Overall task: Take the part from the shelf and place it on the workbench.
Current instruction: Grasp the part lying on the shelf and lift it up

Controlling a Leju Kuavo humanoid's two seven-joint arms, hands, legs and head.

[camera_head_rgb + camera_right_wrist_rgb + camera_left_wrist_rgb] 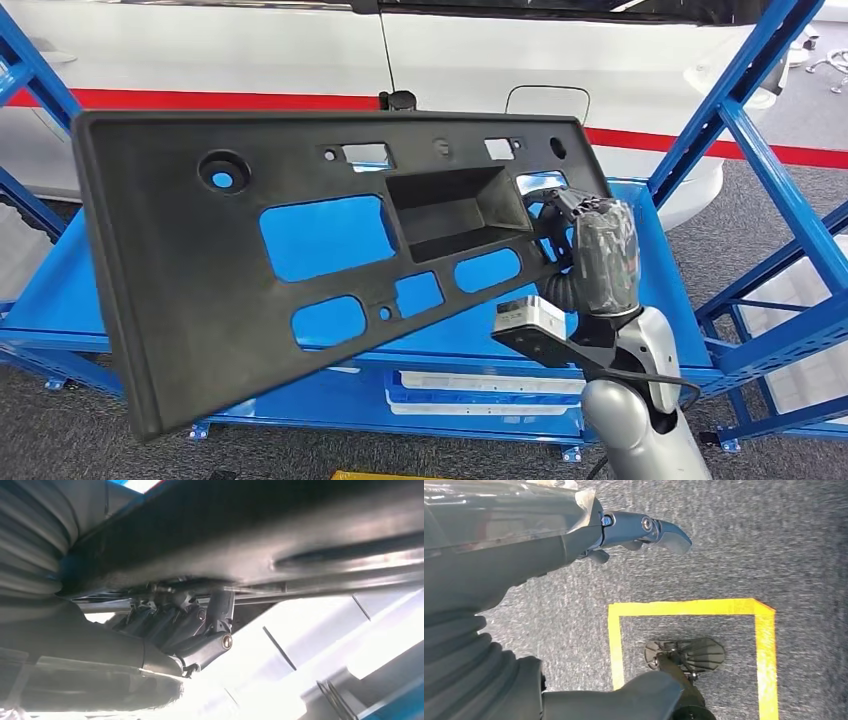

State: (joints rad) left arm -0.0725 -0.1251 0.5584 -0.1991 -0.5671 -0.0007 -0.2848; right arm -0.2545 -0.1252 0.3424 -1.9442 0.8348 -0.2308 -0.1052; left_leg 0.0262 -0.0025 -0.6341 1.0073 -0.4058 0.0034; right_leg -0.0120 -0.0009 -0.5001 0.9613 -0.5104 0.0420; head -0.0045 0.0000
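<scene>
The fingers (200,630) of the right hand (585,245) are closed on the right end of the part (300,250), a large black plastic panel with several cut-outs. The part is held tilted in the air, above the blue shelf (60,290) and in front of it, its left end hanging lower. The left hand (639,530) is seen over grey carpet (774,540) with its fingers apart, nothing held. Yellow floor tape (684,607) is seen below it.

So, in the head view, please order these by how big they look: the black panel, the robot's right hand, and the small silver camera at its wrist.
1. The black panel, much the largest, though it is also nearest.
2. The right hand, which grips the panel's edge.
3. The wrist camera, smallest.
</scene>
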